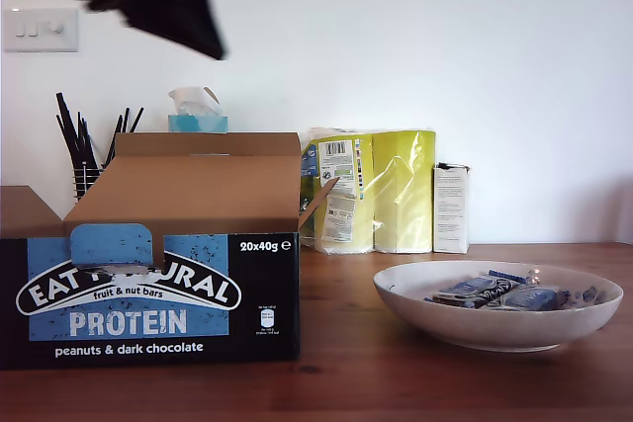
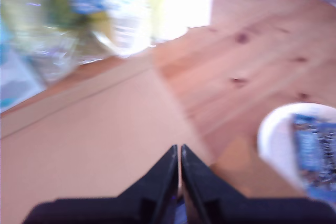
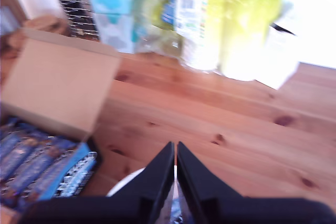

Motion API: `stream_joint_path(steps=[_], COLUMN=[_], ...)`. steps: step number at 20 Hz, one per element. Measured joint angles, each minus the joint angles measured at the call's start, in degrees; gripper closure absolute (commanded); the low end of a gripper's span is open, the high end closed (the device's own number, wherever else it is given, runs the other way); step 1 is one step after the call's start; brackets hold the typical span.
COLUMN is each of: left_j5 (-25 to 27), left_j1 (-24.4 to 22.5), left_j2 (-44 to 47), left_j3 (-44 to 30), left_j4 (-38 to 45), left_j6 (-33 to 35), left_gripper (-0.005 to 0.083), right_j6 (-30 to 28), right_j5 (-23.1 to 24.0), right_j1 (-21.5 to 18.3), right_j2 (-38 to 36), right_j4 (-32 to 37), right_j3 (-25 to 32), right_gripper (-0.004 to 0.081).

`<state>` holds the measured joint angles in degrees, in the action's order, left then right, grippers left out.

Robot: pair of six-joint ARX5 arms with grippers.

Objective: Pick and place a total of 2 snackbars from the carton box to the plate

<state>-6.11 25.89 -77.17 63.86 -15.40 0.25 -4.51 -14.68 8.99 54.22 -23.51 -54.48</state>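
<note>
The carton box (image 1: 148,294) stands at the exterior view's left with its brown flaps up. Several blue-wrapped snackbars (image 3: 31,166) lie inside it. The white plate (image 1: 495,328) sits at the exterior view's right and holds a few snackbars (image 1: 480,291). My first gripper (image 2: 179,153) is shut, hovering blurred over a box flap (image 2: 94,145), with the plate (image 2: 273,135) and a bar (image 2: 317,145) beside it. My second gripper (image 3: 175,150) is shut above the plate's rim (image 3: 123,184). In the exterior view, both arms show only as dark shapes at the top edge.
Along the back wall stand a wire holder of black sticks (image 1: 87,160), a tissue box (image 1: 198,121), a yellow pack of paper rolls (image 1: 381,190) and a small white box (image 1: 451,208). Bare wooden table (image 1: 396,382) lies in front of the plate.
</note>
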Motion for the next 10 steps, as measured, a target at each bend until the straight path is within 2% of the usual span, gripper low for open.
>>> stream_joint_path(steps=[2,5,8,10], left_j5=[-0.1,-0.3,-1.4,-2.1], left_j1=[-2.3,-6.9,-12.3,-13.7], left_j2=[4.5,12.1,19.2,24.8], left_j3=[-5.5,-14.9,-23.2,-28.1], left_j4=[2.9,7.5,9.9,9.9], left_j6=[0.0,0.0,0.0,0.0], left_gripper=[0.0793,0.0793,0.0793,0.0793], right_j6=[0.0,0.0,1.2,1.8], right_j5=[-0.8,-1.5,-1.4,-1.4], right_j1=[-1.6,-1.4,-1.4,-1.2], right_j2=[-0.4,-2.2,-6.2,-10.0], right_j4=[-0.1,0.2,1.8,3.1], right_j3=[0.0,0.9,7.1,12.9], right_gripper=[0.0783,0.0783,0.0783,0.0783])
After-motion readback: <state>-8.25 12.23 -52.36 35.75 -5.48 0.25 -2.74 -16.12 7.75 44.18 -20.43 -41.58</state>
